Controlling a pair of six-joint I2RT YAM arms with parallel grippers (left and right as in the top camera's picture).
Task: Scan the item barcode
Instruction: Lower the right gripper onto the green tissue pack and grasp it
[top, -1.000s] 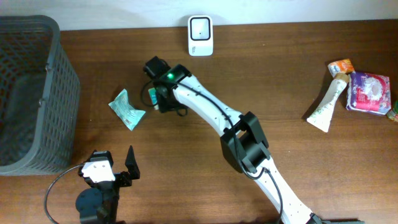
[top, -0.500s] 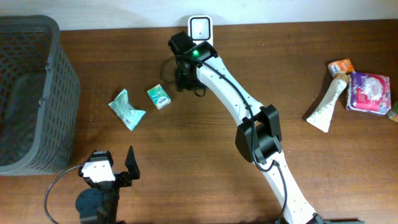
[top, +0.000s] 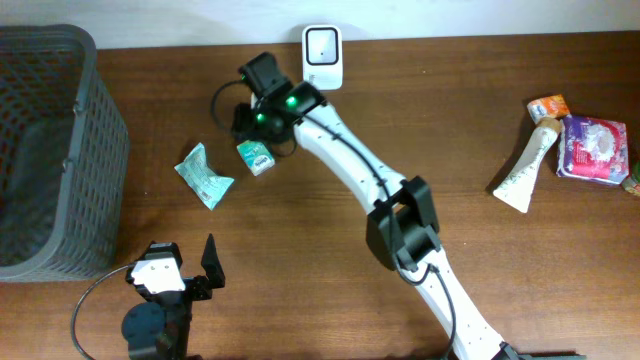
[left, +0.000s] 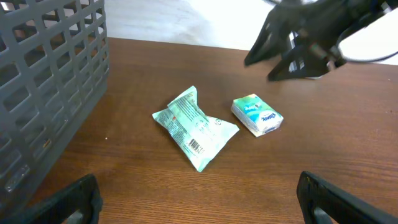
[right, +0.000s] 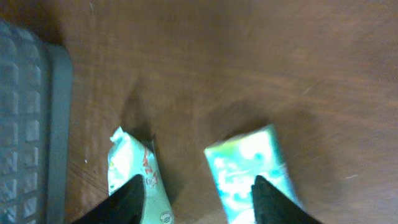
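Small green-and-white rectangular tissue pack (top: 256, 156) lies on the brown wooden table (top: 450, 120). Right gripper (right: 198, 185) hovers over it, jaws parted, apparently touching nothing. Left gripper (left: 196, 191) gapes wide, empty.

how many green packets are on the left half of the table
2: a crinkled pouch beside the basket, and a small pack just right of the pouch, lying apart from it. The white arm could hide another.
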